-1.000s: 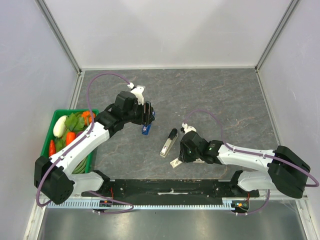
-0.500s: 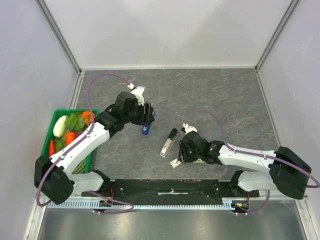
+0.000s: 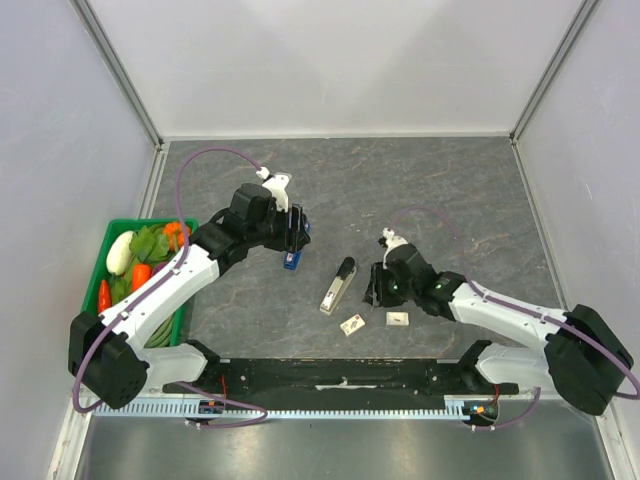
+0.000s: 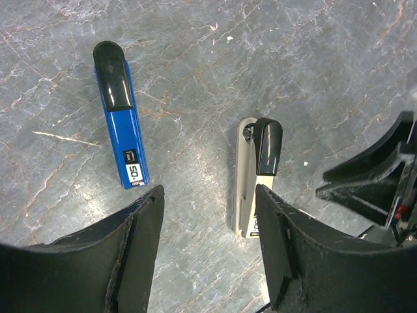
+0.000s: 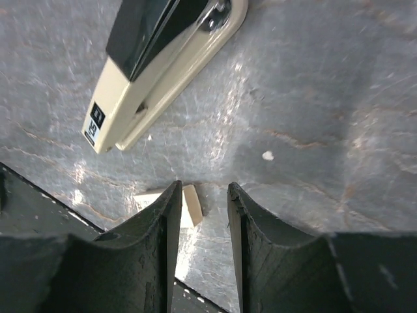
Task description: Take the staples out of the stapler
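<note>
2 pairs stand spread and empty: the stapler (image 4: 249, 186) lies just ahead of the left fingers (image 4: 140, 261) and the right fingers (image 5: 156, 261).

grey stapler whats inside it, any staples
Of the stapler only the outside shows: a pale body with a black top piece over it. That top covers the inside, so staples cannot be seen.

Stapler (image 4: 251, 186) beige-grey w/ black cap, 2nd stapler (image 4: 122, 120) blue w/ black top, table (image 4: 319, 59) grey-veined, basket (image 3: 135, 221) green.
</note>
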